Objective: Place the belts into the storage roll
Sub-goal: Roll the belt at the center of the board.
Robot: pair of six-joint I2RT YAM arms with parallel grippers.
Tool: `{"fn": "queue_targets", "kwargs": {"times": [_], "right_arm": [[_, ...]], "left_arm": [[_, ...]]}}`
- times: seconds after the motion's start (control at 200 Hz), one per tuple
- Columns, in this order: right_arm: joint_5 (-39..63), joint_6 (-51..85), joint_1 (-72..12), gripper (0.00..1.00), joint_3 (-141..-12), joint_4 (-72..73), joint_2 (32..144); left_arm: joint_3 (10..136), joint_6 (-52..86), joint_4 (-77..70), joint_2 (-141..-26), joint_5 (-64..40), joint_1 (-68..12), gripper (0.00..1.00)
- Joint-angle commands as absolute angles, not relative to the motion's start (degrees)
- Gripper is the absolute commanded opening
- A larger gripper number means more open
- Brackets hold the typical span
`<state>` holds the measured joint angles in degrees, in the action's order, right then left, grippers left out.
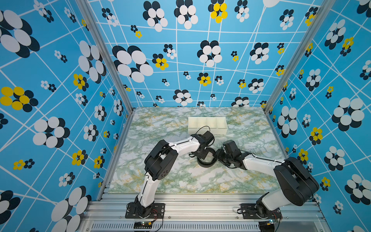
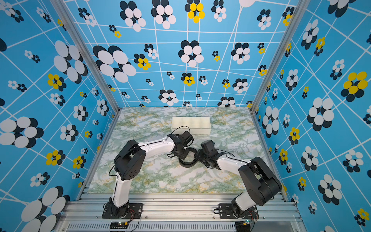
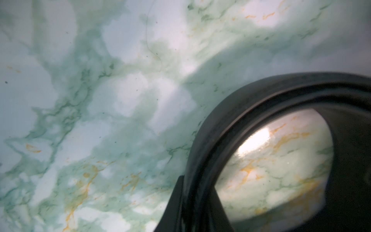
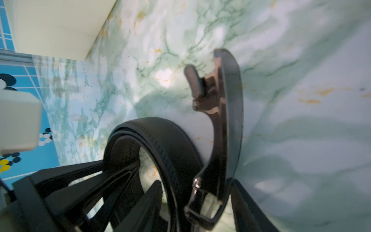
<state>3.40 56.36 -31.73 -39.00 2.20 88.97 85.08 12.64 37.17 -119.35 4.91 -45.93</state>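
The belt [image 1: 205, 165] stands coiled on the table [image 1: 160, 180], near the empty storage roll [image 1: 207, 131] on the robots' side. The left gripper [image 1: 201, 154] is pinched shut on its wall, the right gripper [image 1: 218, 156] half-open astride the buckle [image 4: 220, 124] end, not yet clamped, so securing the coil is in hand, and next the right gripper likely closes while the left lets go.

The belt [image 4: 160, 136] looks matt stitched leather, buckle [image 4: 224, 120] glossy metal, tabletop [image 4: 301, 60] perhaps laminate.

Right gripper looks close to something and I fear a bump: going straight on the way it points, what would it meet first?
Likely the coiled belt: its buckle stands between the open jaws of the right gripper, straight ahead; depth is unclear.
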Motion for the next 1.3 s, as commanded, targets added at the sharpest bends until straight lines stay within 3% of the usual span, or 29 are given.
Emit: {"fn": "queue_targets", "kwargs": {"times": [0.0, 0.405, 0.57, 0.7, 1.029, 1.294], "right_arm": [[-1.7, 49.6, -32.5, 0.56, -42.9, -4.0, 91.8], [-6.9, 37.4, -33.7, 0.37, -51.7, -11.4, 97.9], [-8.3, 32.3, -33.8, 0.34, -54.7, -13.9, 99.6], [-8.0, 27.9, -33.8, 0.31, -56.1, -14.6, 101.2], [-7.3, 14.2, -35.6, 0.17, -58.3, -14.0, 102.6], [2.8, 2.1, -36.2, 0.03, -59.2, -12.3, 101.5]], "left_arm": [[80.5, 13.1, 46.2, -124.1, -7.7, -48.2, 0.00], [76.9, 15.2, 41.2, -121.5, -13.9, -47.0, 0.00], [76.7, 15.8, 40.9, -120.5, -13.2, -46.7, 0.00], [74.3, 17.0, 39.7, -116.1, -10.2, -46.6, 0.38], [68.7, 17.3, 37.7, -102.4, -3.5, -46.7, 0.52], [61.6, 13.9, 33.3, -92.9, 3.7, -45.2, 0.54]]}}
